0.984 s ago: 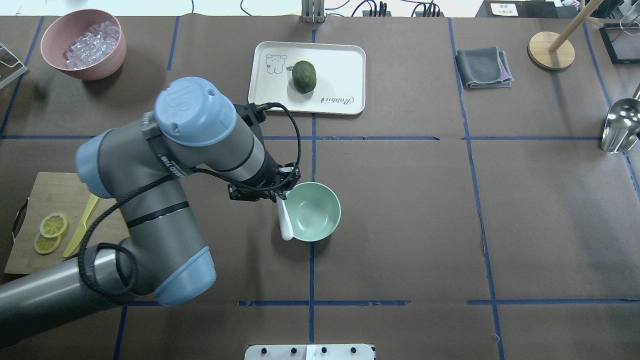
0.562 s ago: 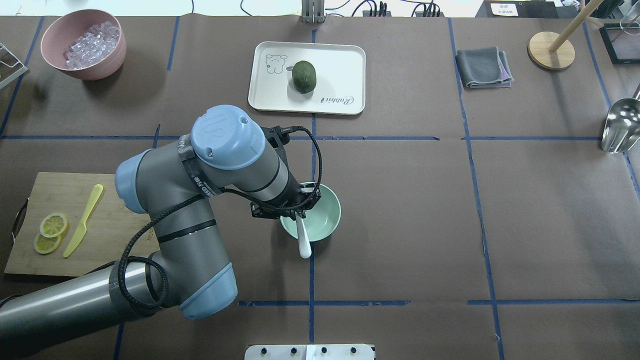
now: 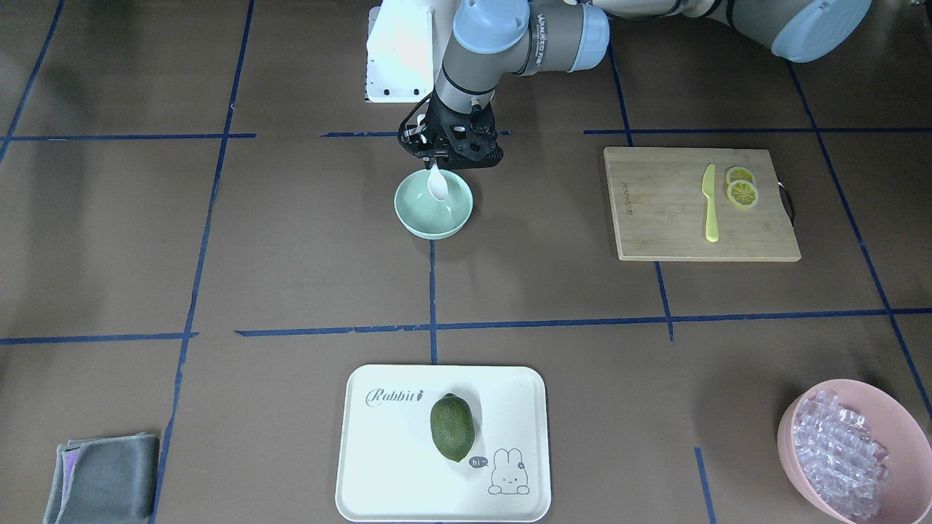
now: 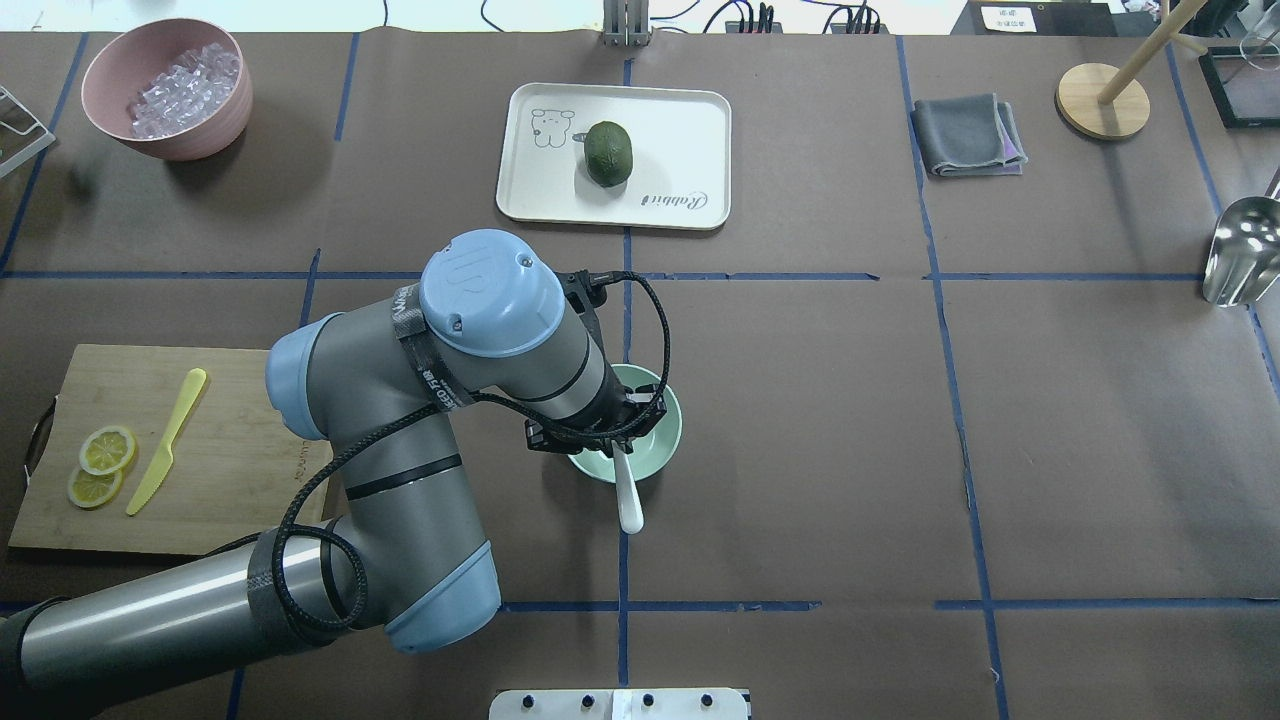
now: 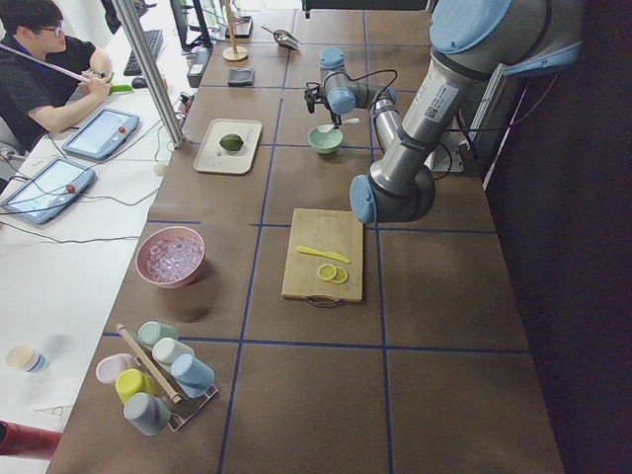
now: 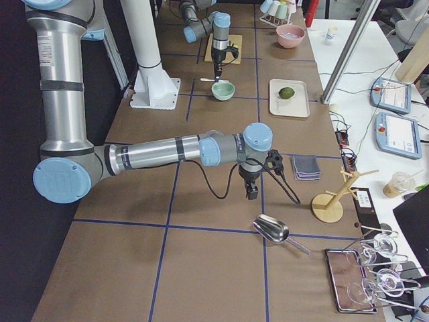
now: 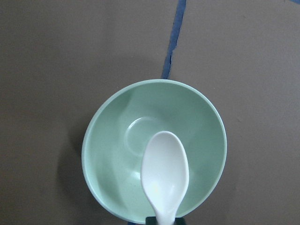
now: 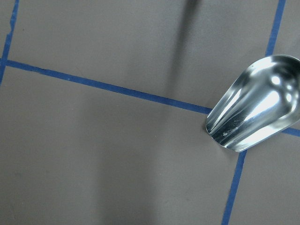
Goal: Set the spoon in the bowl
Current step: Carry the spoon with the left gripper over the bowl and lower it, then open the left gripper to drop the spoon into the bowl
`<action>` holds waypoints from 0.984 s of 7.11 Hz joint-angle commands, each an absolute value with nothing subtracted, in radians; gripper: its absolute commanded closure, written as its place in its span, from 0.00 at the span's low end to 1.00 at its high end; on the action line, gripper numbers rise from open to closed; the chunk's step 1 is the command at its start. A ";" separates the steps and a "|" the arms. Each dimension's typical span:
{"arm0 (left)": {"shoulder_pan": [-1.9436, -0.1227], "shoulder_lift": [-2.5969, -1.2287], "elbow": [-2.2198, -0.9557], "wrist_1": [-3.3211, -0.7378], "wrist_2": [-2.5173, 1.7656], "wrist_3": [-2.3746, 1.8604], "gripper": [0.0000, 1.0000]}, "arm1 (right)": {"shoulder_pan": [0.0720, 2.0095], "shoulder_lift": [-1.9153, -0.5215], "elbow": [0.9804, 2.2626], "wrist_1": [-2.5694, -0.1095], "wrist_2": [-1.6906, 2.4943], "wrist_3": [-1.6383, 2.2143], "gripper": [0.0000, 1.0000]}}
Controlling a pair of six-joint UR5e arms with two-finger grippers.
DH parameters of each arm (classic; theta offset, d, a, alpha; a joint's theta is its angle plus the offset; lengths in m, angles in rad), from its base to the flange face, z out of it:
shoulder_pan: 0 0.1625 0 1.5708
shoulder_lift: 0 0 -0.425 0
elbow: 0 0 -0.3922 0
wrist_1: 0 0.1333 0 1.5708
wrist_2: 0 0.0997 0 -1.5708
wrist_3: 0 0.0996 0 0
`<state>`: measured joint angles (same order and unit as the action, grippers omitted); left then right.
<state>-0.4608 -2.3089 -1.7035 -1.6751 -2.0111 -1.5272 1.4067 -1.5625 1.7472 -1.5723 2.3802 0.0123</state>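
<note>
My left gripper (image 4: pixel 614 446) is shut on the handle of the small white spoon (image 4: pixel 628 500) and holds it above the pale mint-green bowl (image 4: pixel 662 432) near the table's middle. In the left wrist view the spoon's scoop (image 7: pixel 165 171) hangs over the inside of the bowl (image 7: pixel 115 150), toward its near wall. The front-facing view shows the scoop (image 3: pixel 437 186) just over the bowl (image 3: pixel 429 215), below the gripper (image 3: pixel 435 160). My right gripper (image 6: pixel 251 193) shows only in the exterior right view, low over the table near a metal scoop; I cannot tell if it is open or shut.
A wooden board (image 4: pixel 70 400) with lemon slices and a yellow-green knife (image 4: pixel 165 440) lies at the left. A pink bowl of clear cubes (image 4: pixel 165 88) stands far left. A white tray (image 4: pixel 680 130) holds an avocado. A grey cloth (image 4: pixel 965 133), wooden stand (image 4: pixel 1102 100) and metal scoop (image 4: pixel 1240 250) are right.
My left arm has carried the spoon to the right, from beside the bowl's left rim to over the bowl. The grip on the handle has stayed shut.
</note>
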 commanded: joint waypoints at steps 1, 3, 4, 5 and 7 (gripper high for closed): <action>-0.460 -2.307 -1.697 -1.677 -2.008 -1.517 0.01 | 1.407 -1.562 1.747 -1.572 2.381 0.012 0.00; -0.463 -2.306 -1.697 -1.692 -2.005 -1.522 0.00 | 1.407 -1.562 1.747 -1.572 2.381 0.012 0.00; -0.466 -2.306 -1.698 -1.690 -2.005 -1.522 0.00 | 1.407 -1.562 1.747 -1.572 2.381 0.012 0.00; -0.472 -2.306 -1.698 -1.689 -2.006 -1.519 0.00 | 1.407 -1.562 1.747 -1.572 2.381 0.012 0.00; -0.550 -2.230 -1.741 -1.672 -2.060 -1.499 0.00 | 1.417 -1.563 1.726 -1.572 2.381 -0.001 0.00</action>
